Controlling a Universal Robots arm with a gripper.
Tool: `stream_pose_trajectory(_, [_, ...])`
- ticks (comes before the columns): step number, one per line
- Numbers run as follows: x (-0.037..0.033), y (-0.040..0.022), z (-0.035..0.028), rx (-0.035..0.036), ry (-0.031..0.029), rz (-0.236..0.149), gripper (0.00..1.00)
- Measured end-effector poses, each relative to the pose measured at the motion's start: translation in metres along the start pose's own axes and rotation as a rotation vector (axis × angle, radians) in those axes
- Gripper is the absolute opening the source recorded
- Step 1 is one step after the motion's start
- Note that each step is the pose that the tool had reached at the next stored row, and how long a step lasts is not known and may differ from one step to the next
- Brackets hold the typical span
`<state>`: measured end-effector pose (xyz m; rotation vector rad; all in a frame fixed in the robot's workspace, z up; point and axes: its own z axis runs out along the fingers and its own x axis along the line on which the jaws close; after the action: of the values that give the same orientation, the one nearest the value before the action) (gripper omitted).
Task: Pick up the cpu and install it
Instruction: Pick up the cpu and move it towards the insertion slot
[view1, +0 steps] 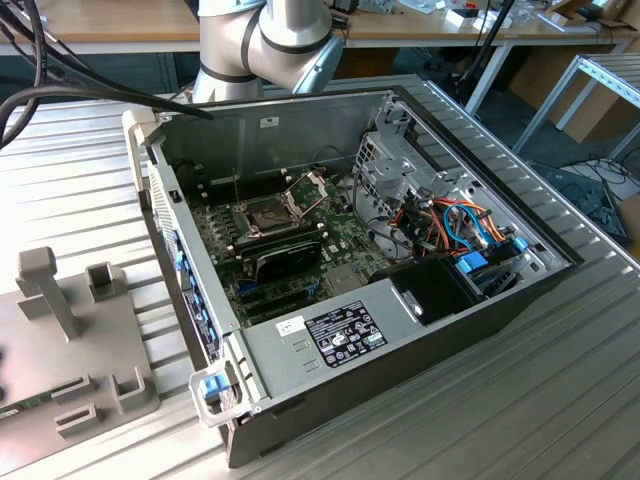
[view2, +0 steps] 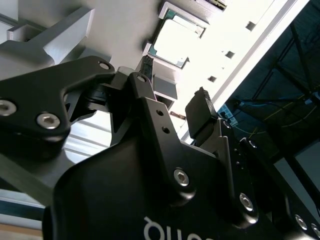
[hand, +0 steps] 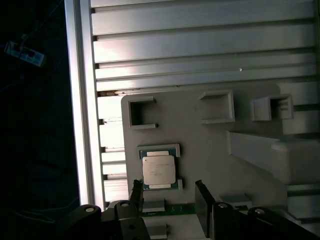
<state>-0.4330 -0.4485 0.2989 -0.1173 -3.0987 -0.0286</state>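
Note:
The cpu (hand: 159, 170), a small flat square chip with a dull silver top, lies in a shallow nest of the grey holder plate (hand: 200, 145); it also appears as the cpu (view2: 175, 42) in the second wrist view. My gripper (hand: 169, 197) hovers over the plate, open, with one black finger (hand: 202, 210) on each side and the chip just beyond the fingertips. Nothing sits between the fingers of the gripper (view2: 172, 92). In the exterior view the open computer case (view1: 420, 320) shows the motherboard socket (view1: 268, 212) with its metal frame (view1: 308, 188) hinged up.
The grey holder plate (view1: 70, 350) with upright blocks lies at the exterior view's left, on the ribbed aluminium table (view1: 80, 200). The table edge (hand: 80, 100) runs close beside the chip's nest. Drive cages and coloured cables (view1: 450, 225) fill the case's right side. The arm's base (view1: 260, 40) stands behind the case.

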Motion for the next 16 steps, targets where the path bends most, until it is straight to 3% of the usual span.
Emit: stream_pose_trajectory(16, [-0.0006,-0.0002,0.0145,0.0000,0.0000,0.000,0.54])
